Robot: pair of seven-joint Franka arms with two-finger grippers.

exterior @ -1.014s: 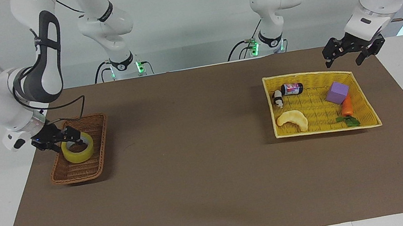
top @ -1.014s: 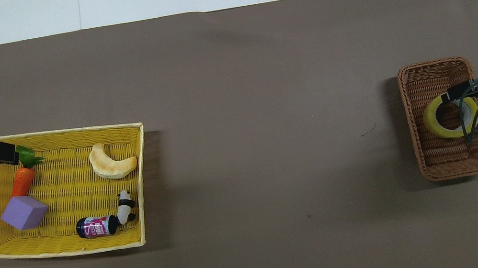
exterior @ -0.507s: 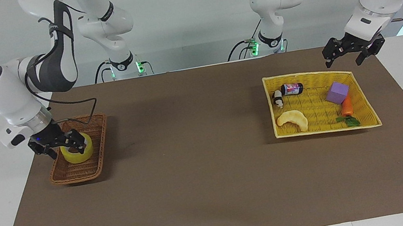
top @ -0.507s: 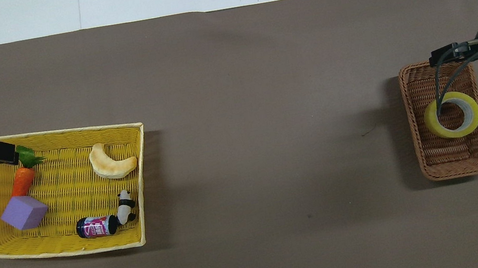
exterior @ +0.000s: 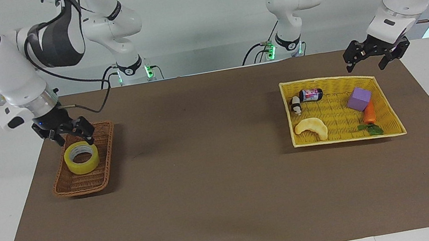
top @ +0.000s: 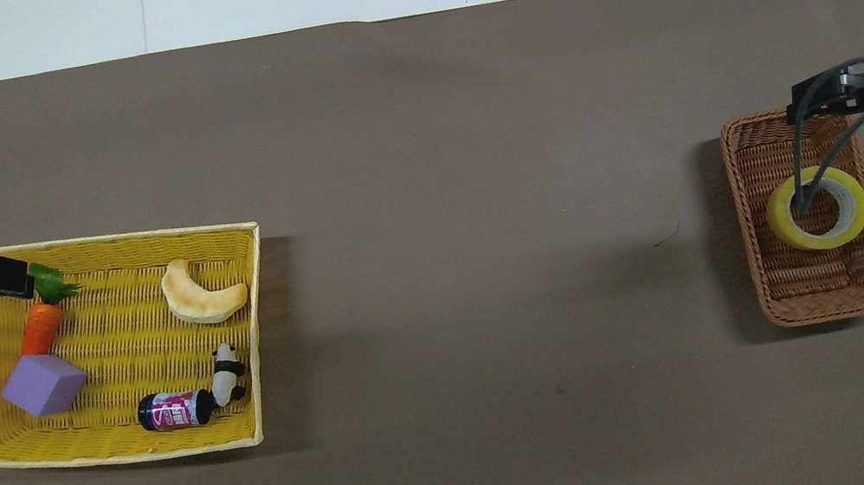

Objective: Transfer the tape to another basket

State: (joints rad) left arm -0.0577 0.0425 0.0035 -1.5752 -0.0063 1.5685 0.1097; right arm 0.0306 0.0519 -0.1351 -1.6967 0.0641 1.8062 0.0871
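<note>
The tape (exterior: 82, 165), a yellow roll with a pale core, lies flat in the dark brown wicker basket (exterior: 81, 184) at the right arm's end of the table. It also shows in the overhead view (top: 780, 224), in the basket (top: 825, 282). My right gripper (exterior: 72, 137) is open and empty, raised well above the basket's end farther from the robots, clear of the tape. It shows in the overhead view (top: 820, 98) with its cable crossing the tape. My left gripper (exterior: 366, 63) is open and empty, and waits in the air over the yellow tray's corner.
The flat yellow woven tray (exterior: 341, 121) at the left arm's end holds a pale crescent toy (exterior: 311, 128), a purple block (exterior: 359, 98), a carrot (exterior: 369, 113), a small can (exterior: 310, 95) and a panda figure (exterior: 295, 105). A brown mat covers the table.
My right gripper has let go of the tape and risen from it, away from the robots' side. The tape stays in the brown basket. The left arm has not moved.
</note>
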